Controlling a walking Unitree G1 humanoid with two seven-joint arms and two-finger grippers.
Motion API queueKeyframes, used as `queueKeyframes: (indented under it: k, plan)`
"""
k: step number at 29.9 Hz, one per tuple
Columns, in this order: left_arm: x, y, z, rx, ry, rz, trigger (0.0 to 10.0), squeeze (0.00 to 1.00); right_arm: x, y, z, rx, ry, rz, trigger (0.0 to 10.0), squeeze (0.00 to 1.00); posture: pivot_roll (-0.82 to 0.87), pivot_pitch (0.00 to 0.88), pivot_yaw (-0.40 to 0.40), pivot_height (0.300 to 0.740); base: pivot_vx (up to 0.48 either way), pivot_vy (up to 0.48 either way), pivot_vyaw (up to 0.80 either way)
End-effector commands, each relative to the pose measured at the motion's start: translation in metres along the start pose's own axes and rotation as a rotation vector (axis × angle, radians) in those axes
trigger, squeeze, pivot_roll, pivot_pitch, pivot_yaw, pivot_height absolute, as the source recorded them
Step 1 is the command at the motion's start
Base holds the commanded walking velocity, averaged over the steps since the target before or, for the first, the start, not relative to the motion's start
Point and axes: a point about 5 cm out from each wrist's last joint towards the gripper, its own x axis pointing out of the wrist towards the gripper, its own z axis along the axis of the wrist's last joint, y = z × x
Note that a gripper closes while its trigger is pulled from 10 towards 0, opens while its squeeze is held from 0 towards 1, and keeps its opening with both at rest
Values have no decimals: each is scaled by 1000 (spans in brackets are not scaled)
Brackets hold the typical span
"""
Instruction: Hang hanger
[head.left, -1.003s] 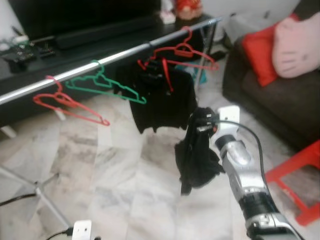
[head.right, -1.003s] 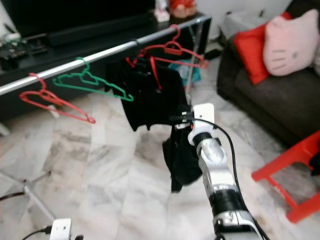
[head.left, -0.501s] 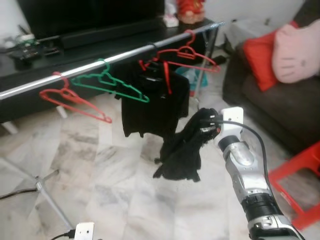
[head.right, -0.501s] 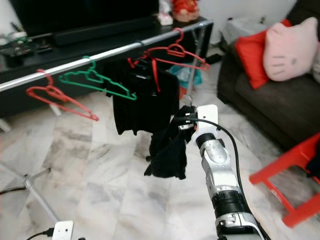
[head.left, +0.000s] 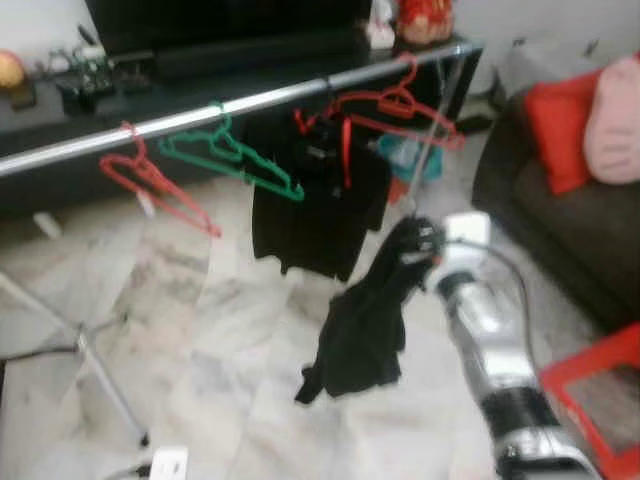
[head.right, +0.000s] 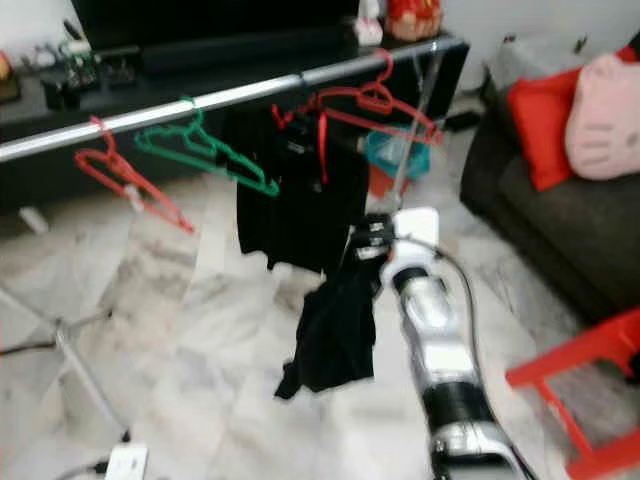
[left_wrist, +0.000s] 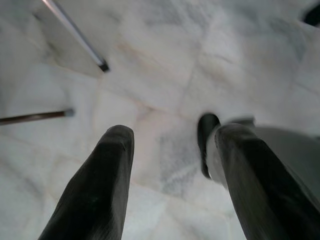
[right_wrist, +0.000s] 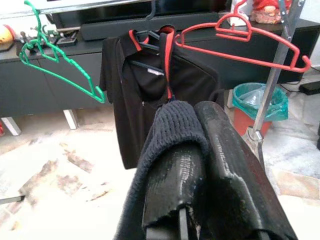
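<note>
Left tool: hangs low over the marble floor, its two black fingers spread apart with nothing between them.
Right tool: clenched on a black knit garment, held out in front of the rail.
Garment: soft, ribbed knit, limp and bunched, dangling in a long fold below the grip.
Risk: the loose cloth may slide out of the pinch, or swing and snag the black shirt just behind it.
Rail: smooth shiny metal tube, slanting across the room.
Hangers: thin plastic red hanger, green hanger and far red hanger all hook on the rail; a bump could knock one off.
</note>
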Motion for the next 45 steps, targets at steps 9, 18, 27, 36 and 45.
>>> queueKeyframes:
  k: [9,18,27,36,45]
  plan:
    - [-4,-5,-11,8,37,-5,10000,0,1,-6,8,-38,-30,0,10000,0,-23,99,2,740,0,-335,312]
    - [-4,-6,-11,-13,40,-4,10000,0,1,-8,8,-30,-29,-8,10000,0,-24,95,-3,740,0,-175,800]
    - [-4,-7,-11,-23,32,-3,10000,0,1,-9,7,-31,-24,-8,10000,0,-20,84,-11,740,0,0,800]
    - [-3,-12,-9,-34,25,-18,10000,0,0,-16,5,-2,-15,-40,10000,0,-18,67,-19,740,0,0,414]
    - [1,-4,13,20,-84,-5,10000,0,1,-14,3,4,-8,-48,10000,0,-15,50,-25,740,0,0,0]
